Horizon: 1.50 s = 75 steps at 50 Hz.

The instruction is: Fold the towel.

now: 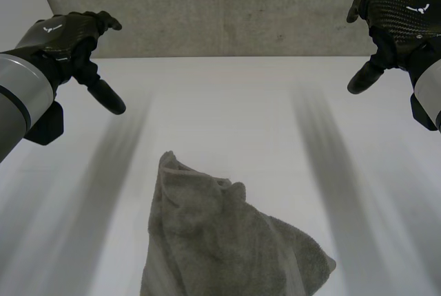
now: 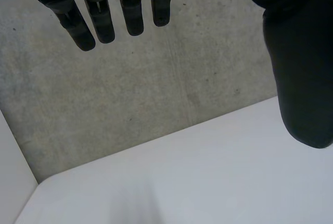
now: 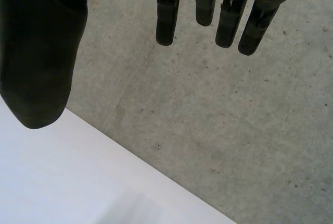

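Soft even light; table (image 1: 227,103) bright white; wall (image 1: 227,7) duller; towel (image 1: 220,241) folds softly shaded.

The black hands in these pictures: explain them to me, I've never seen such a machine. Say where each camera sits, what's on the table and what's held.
This is a robot with two arms, each ending in a black mechanical hand. The head view looks down from between the arms: the left hand and the right hand hang in the air above a white table, before a grey concrete wall. A crumpled grey towel lies on the table, near the robot, apart from both hands. The other two pictures come from cameras on the wrists, looking along each palm: the straight fingers of the left hand, and those of the right, point towards the wall. Both hands are open and hold nothing. The towel is not yet folded.
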{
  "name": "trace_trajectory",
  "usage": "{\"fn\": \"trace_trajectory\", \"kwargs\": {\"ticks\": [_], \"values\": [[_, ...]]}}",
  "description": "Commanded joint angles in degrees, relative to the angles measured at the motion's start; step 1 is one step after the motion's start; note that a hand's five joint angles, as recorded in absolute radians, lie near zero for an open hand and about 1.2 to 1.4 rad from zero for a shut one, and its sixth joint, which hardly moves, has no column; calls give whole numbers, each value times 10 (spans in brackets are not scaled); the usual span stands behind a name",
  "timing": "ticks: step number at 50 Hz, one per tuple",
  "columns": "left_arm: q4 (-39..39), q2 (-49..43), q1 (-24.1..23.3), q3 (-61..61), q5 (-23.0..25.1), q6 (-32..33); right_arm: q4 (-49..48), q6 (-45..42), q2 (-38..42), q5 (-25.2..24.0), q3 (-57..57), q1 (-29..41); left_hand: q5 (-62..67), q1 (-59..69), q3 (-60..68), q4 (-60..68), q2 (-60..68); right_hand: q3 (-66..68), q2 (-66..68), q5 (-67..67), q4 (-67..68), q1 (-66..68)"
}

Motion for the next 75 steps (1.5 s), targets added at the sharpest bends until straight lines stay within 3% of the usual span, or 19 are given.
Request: {"fn": "trace_trajectory", "kwargs": {"ticks": [1, 9, 12, 21, 28, 37, 42, 52, 55, 56, 57, 58, 59, 60, 61, 63, 68, 70, 75], "values": [[1, 5, -2, 11, -1, 5, -1, -1, 0, -2, 1, 0, -122, -47, -38, -44, -43, -36, -39, -34, -43, -31], [-4, 14, -5, -18, -1, 6, 17, -7, 0, -22, 0, 1, -112, -37, -28, -34, -33, -36, -39, -34, -43, -31], [-4, 29, -10, -58, 3, 9, 55, -13, 4, -57, 1, -1, -111, -36, -26, -33, -32, -36, -39, -34, -43, -31], [2, 80, -20, -226, 32, 59, 156, -166, 11, -244, 95, -28, -80, -5, 4, -2, -1, -36, -39, -34, -43, -31], [15, 77, -55, -371, 67, 150, 157, -259, 12, -303, 188, -27, 9, 84, 93, 87, 88, -36, -39, -34, -43, -31], [49, 76, -81, -435, 72, 151, 96, -301, 13, -372, 292, -27, 2, 77, 86, 80, 81, -36, -39, -34, -43, -31], [82, 74, -107, -451, 74, 150, 59, -306, 24, -407, 325, -27, -90, -15, -6, -12, -11, -36, -39, -34, -43, -31], [131, 3, -139, -459, 71, 157, 3, -304, 97, -400, 336, 16, -79, -4, 6, -1, 0, -23, -27, -22, -30, -18], [133, -16, -142, -455, 70, 157, -7, -305, 120, -391, 329, 17, 12, 87, 96, 90, 91, 138, 135, 140, 131, 143], [133, -16, -142, -455, 70, 157, -12, -303, 123, -388, 324, 15, 12, 87, 97, 90, 91, 303, 300, 305, 296, 308], [140, -24, -143, -451, 69, 158, -12, -303, 123, -388, 324, 15, 84, 159, 168, 162, 163, 305, 301, 306, 298, 310], [140, -24, -143, -451, 69, 158, -17, -297, 125, -384, 316, 15, 85, 160, 169, 163, 164, 469, 466, 471, 462, 475], [150, -29, -144, -449, 68, 157, -21, -292, 127, -379, 305, 14, 209, 284, 294, 287, 288, 601, 598, 603, 594, 606], [165, -30, -145, -444, 68, 158, -21, -292, 127, -379, 305, 14, 341, 416, 425, 419, 420, 602, 599, 604, 595, 607], [165, -30, -145, -444, 68, 158, -26, -276, 128, -370, 294, 13, 342, 417, 426, 420, 421, 663, 660, 665, 656, 668], [202, -30, -145, -437, 68, 158, -35, -245, 128, -354, 278, 13, 550, 624, 634, 628, 629, 664, 661, 666, 657, 669], [243, -34, -146, -411, 65, 160, -100, -118, 128, -270, 228, 13, 565, 640, 650, 643, 644, 664, 661, 666, 657, 669], [249, -37, -146, -399, 65, 160, -133, -58, 127, -207, 199, 11, 565, 640, 650, 643, 644, 664, 661, 666, 657, 669], [255, -57, -138, -342, 66, 160, -144, -23, 130, -157, 144, 10, 565, 640, 650, 643, 644, 664, 661, 666, 657, 669]]}}
